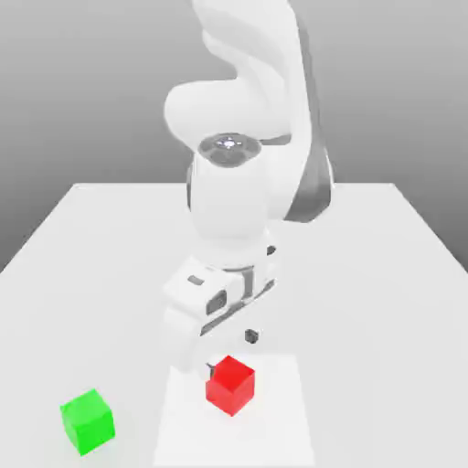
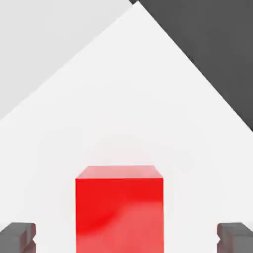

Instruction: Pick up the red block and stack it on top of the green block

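Straddling the red block [image 2: 119, 210], your gripper [image 2: 126, 237] is spread wide, not gripping; green block [image 1: 88, 421] sits lower left.

White arm [image 1: 233, 196] bent low, hand [image 2: 126, 237] with fingers spread wide.

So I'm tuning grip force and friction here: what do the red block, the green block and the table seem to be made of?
The red block: smooth, matte, uniform colour with only a faint sheen, like painted wood or plastic; which one is unclear. The green block: same plain matte look, same doubt. The table: flat, featureless white with a soft dull finish, possibly laminate.
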